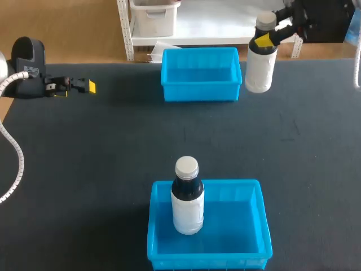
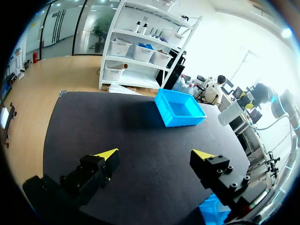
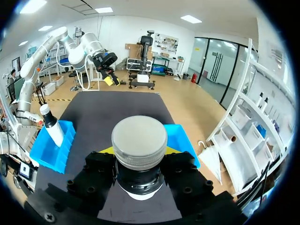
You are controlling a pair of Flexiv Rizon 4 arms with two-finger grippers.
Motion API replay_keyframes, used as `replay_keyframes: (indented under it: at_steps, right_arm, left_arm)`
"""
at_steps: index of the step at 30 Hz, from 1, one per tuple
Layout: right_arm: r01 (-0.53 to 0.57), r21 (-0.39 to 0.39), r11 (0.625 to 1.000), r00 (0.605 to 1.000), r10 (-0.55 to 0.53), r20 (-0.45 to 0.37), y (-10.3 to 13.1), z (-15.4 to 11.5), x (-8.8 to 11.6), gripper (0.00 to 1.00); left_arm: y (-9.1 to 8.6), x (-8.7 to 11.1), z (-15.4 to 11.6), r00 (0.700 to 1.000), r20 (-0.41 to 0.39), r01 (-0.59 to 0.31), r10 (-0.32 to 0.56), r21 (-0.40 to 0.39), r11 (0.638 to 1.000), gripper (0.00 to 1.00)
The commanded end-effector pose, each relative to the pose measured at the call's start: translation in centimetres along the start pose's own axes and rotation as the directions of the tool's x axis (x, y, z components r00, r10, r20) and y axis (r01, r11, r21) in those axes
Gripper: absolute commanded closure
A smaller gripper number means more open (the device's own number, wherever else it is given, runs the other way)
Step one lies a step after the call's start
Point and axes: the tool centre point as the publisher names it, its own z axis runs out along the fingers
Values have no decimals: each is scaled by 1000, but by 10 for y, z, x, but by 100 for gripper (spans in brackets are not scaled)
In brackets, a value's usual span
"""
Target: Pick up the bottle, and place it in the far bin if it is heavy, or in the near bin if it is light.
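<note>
A white bottle (image 1: 260, 66) with a grey cap hangs in the air just right of the far blue bin (image 1: 200, 92), at the back of the table. My right gripper (image 1: 265, 39) is shut on its neck. From the right wrist, the cap (image 3: 139, 140) sits between the yellow-tipped fingers and the far bin (image 3: 182, 139) lies to the right. A second bottle (image 1: 187, 199), dark-necked with a grey cap, stands upright in the near blue bin (image 1: 208, 261). My left gripper (image 1: 86, 86) rests at the far left of the table, open and holding nothing (image 2: 157, 157).
The dark mat (image 1: 101, 158) between the two bins carries nothing else. From the left wrist, the far bin (image 2: 180, 117) lies ahead, the held bottle (image 2: 233, 111) to its right, and a corner of the near bin (image 2: 213, 211) beside the fingers.
</note>
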Motion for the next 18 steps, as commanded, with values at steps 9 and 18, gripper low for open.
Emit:
replay_keyframes:
  at_steps: [9, 18]
  right_arm:
    - [31, -106, 994, 999, -26, 47, -74, 21, -6, 100]
    - [21, -118, 993, 999, -15, 51, -98, 44, -20, 100]
  left_arm:
    - [0, 0, 0, 1000, 0, 0, 0, 0, 1000, 0]
    - [0, 0, 0, 1000, 0, 0, 0, 0, 1000, 0]
